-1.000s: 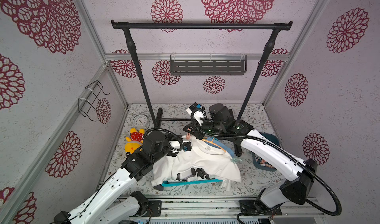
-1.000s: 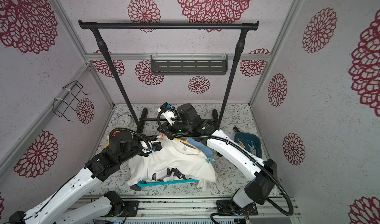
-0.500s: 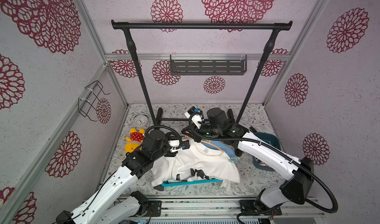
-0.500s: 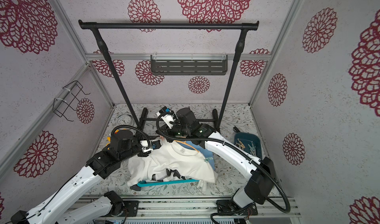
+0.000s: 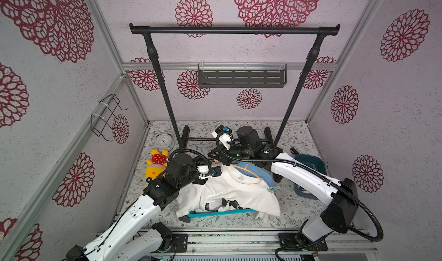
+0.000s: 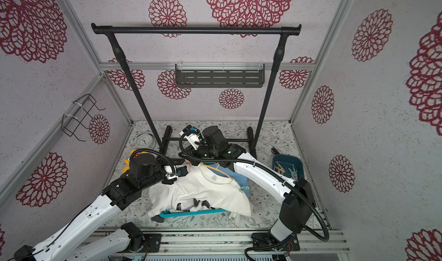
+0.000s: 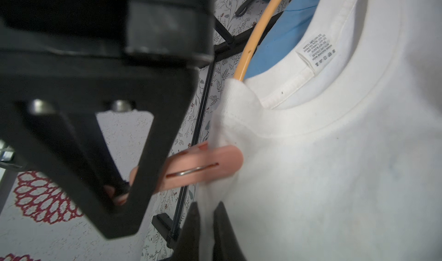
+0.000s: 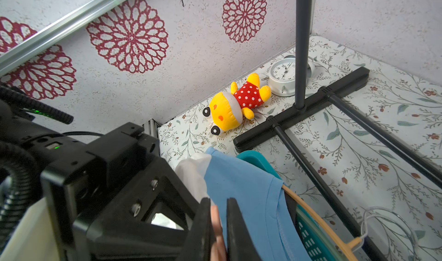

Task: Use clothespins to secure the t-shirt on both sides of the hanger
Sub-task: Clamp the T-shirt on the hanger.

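Tight quarters: both grippers meet at the t-shirt's shoulder edge, just in front of the black clothes rack. The left gripper pinches white fabric. The right gripper is clamped on a pink clothespin whose tip overlaps that edge, near the orange hanger. Floral tabletop, patterned walls close round. Whether the pin bites the hanger is hidden.
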### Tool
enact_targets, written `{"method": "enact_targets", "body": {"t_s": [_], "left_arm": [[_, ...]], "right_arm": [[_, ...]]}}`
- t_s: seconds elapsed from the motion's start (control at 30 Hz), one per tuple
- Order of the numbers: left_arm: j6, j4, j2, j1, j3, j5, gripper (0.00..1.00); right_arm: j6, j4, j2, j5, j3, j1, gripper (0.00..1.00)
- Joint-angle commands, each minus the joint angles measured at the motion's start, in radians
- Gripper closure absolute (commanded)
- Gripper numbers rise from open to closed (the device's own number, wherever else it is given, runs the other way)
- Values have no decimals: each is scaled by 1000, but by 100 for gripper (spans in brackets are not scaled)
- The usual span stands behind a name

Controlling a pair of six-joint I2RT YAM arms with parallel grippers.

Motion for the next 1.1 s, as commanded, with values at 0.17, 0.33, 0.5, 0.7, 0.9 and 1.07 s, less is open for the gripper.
{"method": "enact_targets", "body": {"t_s": [0.17, 0.33, 0.5, 0.7, 0.9, 1.07], "left_arm": [[-44, 230, -33, 11, 61, -54, 100], [-71, 195, -15, 10, 79, -51, 100], [-89, 151, 13, 14, 111, -52, 100], [-142, 139, 13, 29, 126, -33, 100], [-151, 148, 23, 36, 125, -42, 100], [-109, 166, 14, 35, 100, -45, 100]], "right_arm": [[1, -94, -125, 48, -81, -2, 100], [4, -35, -156, 26, -136, 4, 100], [-43, -67, -141, 32, -126, 50, 100], [-38, -58, -123, 47, -151, 69, 100], [-42, -55, -103, 50, -159, 82, 100], [-13, -18, -104, 50, -143, 52, 100]]}}
